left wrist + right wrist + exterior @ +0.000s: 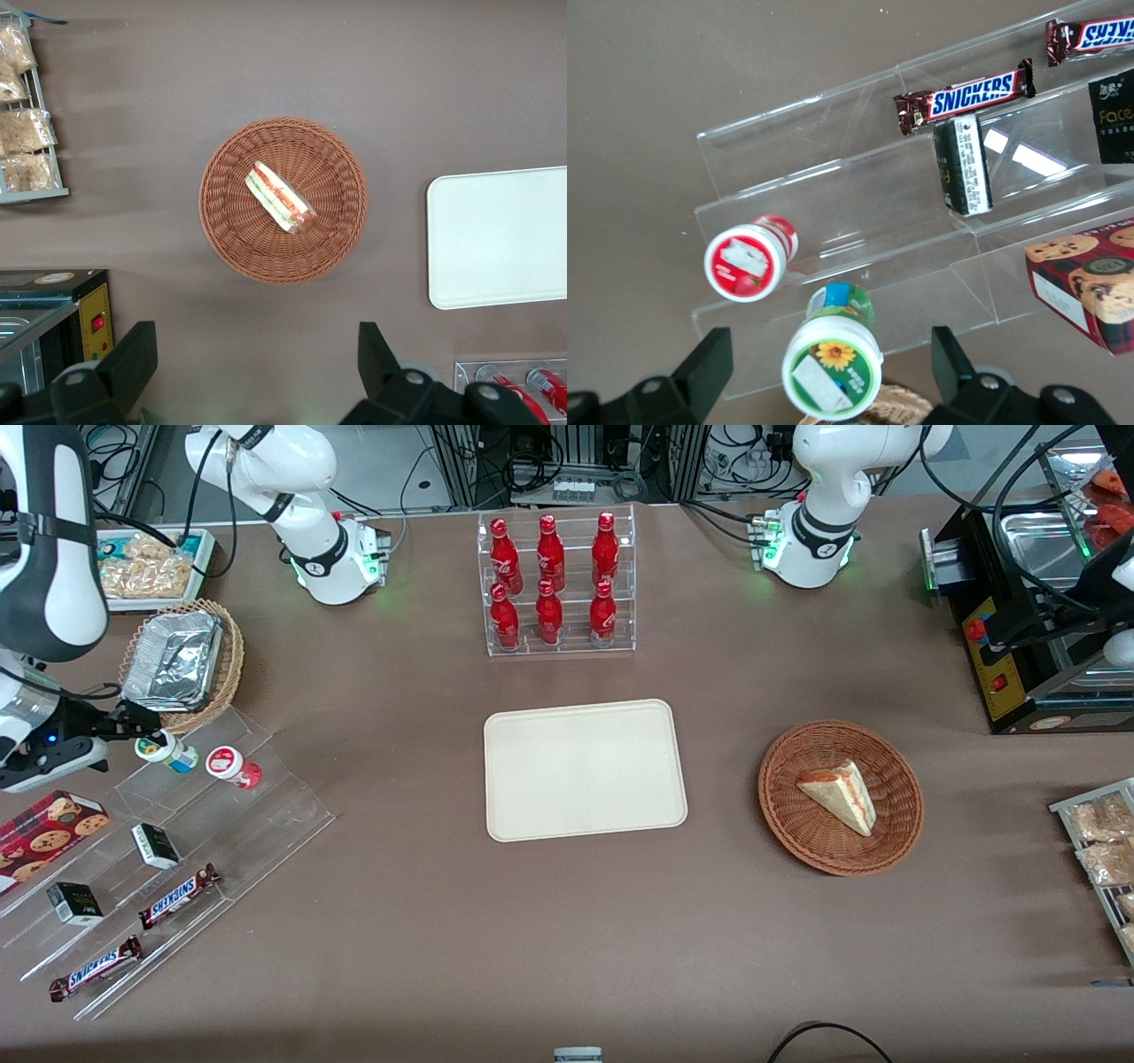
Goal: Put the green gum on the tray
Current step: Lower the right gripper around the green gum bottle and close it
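Fingers spread, the gripper [824,372] hovers above the green gum [832,363] at the front view's left edge; I'd center, then pinch before heading for the tray [585,769] mid-frame.

tray [585,771]: matt cream plastic | stepped shelf [221,815]: clear glossy acrylic | table [567,921]: matt brown
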Controlling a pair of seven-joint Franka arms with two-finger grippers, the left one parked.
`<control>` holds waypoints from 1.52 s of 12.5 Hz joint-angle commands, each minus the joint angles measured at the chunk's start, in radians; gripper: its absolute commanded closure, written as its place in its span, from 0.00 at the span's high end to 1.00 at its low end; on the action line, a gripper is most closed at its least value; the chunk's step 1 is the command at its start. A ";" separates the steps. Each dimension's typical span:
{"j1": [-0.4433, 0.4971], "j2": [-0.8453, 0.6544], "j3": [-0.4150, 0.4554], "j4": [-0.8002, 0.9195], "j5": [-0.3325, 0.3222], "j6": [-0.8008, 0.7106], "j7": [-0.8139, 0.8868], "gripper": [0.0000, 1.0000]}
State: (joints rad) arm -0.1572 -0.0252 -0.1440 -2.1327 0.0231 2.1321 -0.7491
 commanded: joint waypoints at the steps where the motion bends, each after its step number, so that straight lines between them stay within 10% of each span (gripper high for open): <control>1: -0.007 -0.084 0.000 -0.115 0.004 0.095 -0.079 1.00; 19: -0.001 -0.053 -0.029 -0.174 0.004 0.184 -0.148 0.89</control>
State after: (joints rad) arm -0.1574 -0.0781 -0.1738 -2.2953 0.0231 2.2866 -0.8829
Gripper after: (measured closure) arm 0.031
